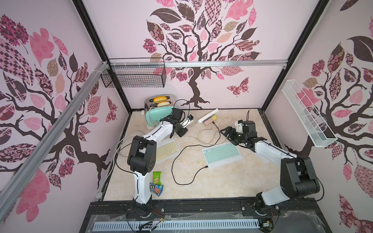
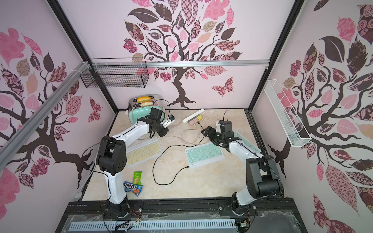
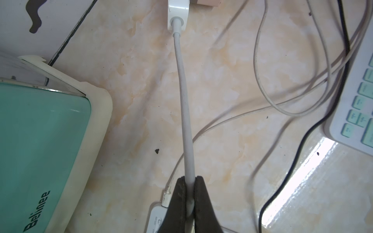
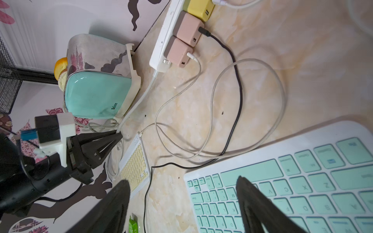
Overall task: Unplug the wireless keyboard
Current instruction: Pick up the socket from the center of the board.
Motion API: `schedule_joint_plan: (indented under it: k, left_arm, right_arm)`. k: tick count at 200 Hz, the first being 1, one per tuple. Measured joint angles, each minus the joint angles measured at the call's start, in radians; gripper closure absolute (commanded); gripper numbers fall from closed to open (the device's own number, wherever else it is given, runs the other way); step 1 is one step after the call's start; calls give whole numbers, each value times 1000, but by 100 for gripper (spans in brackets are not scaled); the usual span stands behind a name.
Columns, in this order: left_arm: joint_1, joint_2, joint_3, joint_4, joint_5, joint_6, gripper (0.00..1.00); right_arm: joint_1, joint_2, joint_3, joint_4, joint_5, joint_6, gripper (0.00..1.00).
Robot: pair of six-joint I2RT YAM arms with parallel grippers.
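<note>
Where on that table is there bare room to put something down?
Barest: the front strip of the table, between the mint keyboard, the black cable loop and the near edge. Crowded: around the power strip, where cables tangle, and by the snack packets.

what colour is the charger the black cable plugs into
Dusty pink; the charger and black cable show best in the right wrist view.

Walls [image 1: 125,30] pink, brown tree decal [image 1: 194,84], butterflies [image 1: 238,86]. Aluminium rail [image 1: 222,63] across back wall. Black wire basket [image 1: 133,77] hung high behind left end effector [image 1: 181,132]; white mesh shelf [image 1: 302,109] on side wall beyond right end effector [image 1: 225,134]. Counter [image 1: 222,181] beige marble-look, glossy, bright glare patch [image 3: 302,175].
</note>
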State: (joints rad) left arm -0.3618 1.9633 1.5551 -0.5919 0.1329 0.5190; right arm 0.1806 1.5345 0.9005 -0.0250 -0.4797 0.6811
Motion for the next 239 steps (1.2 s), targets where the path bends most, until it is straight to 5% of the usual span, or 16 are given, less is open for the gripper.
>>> schedule_joint_plan:
  k: [120,239]
  left_arm:
    - [-44,-151,-184,68,37,-144,100]
    - [-44,-153,-185,95,10,-240,100]
  right_arm:
    - [222,320,231,192,-6,329,30]
    - [229,247,355,122,63,316,30]
